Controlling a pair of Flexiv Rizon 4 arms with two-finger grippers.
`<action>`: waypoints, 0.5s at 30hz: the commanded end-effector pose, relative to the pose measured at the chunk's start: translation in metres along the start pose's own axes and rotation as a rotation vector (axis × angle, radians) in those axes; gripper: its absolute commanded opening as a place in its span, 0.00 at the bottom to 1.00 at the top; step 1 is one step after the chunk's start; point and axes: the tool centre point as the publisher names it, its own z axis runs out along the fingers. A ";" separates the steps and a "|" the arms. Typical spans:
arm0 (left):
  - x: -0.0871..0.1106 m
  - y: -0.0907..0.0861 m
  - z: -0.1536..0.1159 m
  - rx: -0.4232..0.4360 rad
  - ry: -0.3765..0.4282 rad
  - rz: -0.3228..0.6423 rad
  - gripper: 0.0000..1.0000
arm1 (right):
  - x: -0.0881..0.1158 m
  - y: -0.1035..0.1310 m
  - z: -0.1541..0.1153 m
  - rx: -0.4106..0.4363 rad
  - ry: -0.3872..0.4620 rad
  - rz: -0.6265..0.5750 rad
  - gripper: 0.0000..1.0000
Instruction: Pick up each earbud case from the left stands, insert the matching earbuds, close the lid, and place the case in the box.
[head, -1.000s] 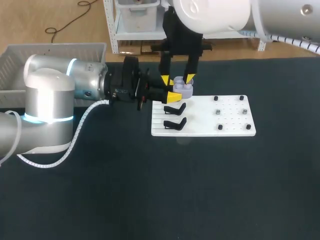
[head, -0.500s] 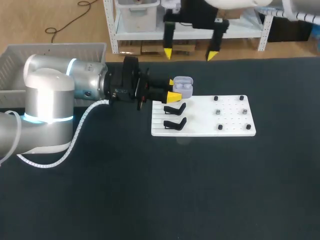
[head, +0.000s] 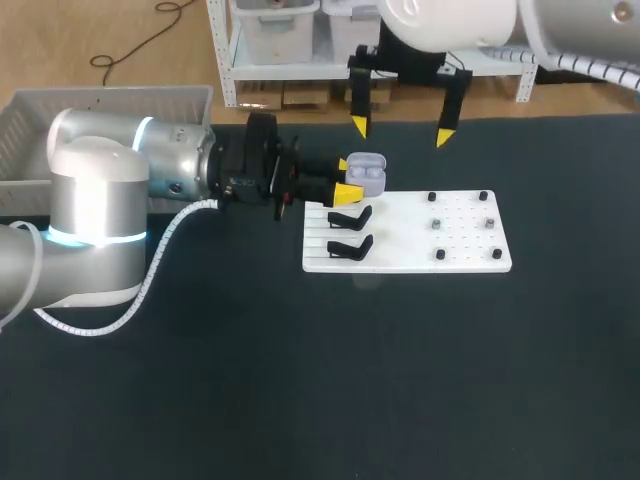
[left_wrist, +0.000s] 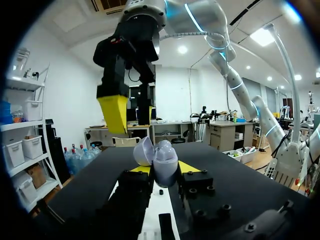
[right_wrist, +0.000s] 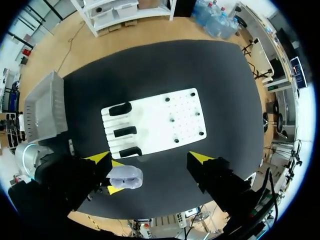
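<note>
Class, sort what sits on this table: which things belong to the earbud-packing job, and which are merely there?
Belong: earbud case, lid open, gripped by the left tool; right tool, open, raised over the table; white board; black stands; white box.
Merely there: black table; small dark pegs on the board, purpose unclear.

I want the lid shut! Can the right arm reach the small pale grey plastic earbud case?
Probably yes. The right gripper hangs open up above the small pale grey plastic earbud case with nothing between them. The left gripper clamps only its sides.
</note>
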 end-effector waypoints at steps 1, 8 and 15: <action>0.000 -0.001 0.000 -0.003 -0.001 0.002 0.00 | -0.002 0.002 0.010 0.008 0.029 -0.005 1.00; 0.000 -0.001 0.000 -0.003 -0.001 0.002 0.00 | 0.015 0.002 0.014 -0.007 0.066 -0.049 1.00; 0.000 -0.001 0.000 -0.003 -0.001 0.002 0.00 | 0.031 0.004 0.005 -0.017 0.065 -0.088 1.00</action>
